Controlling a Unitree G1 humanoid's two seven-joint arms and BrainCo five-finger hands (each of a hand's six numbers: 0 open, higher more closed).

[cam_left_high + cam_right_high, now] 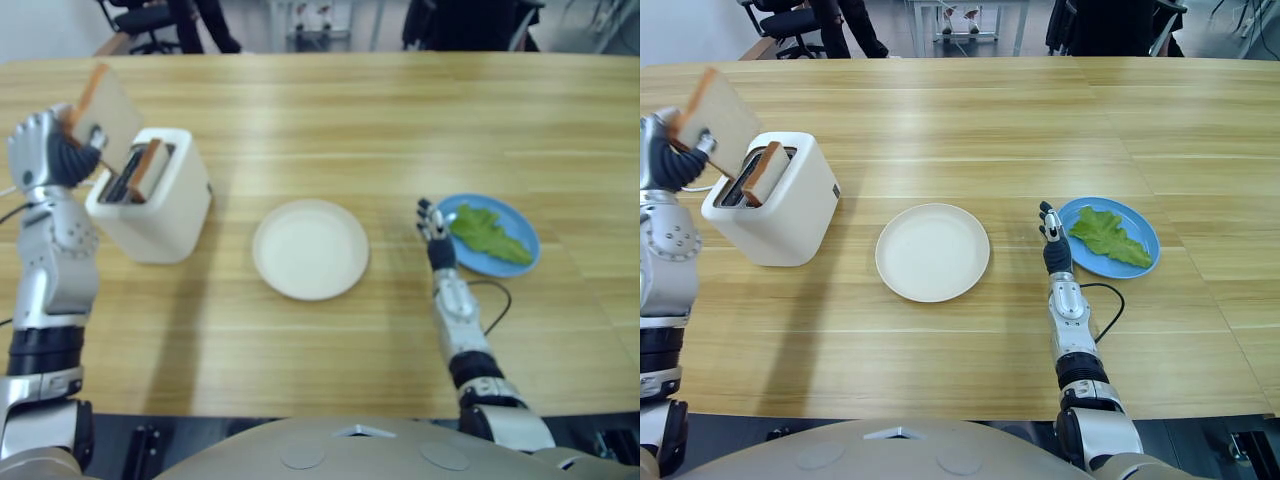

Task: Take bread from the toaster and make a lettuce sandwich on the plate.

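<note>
Gripping a bread slice (108,108), the left hand (45,150) is held above the toaster's (160,210) left side. A second slice (150,160) is seated in a slot. Lettuce (1108,237) is laid on the blue plate (1140,225). The right hand (435,235), fingers released, is positioned just beside it, right of the white plate (310,250).

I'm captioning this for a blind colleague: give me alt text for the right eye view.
The robot's left hand holds a slice of bread raised above a white toaster, where a second slice stands in a slot. A cream plate lies right of the toaster; the right hand is open beside a blue plate of lettuce.
</note>
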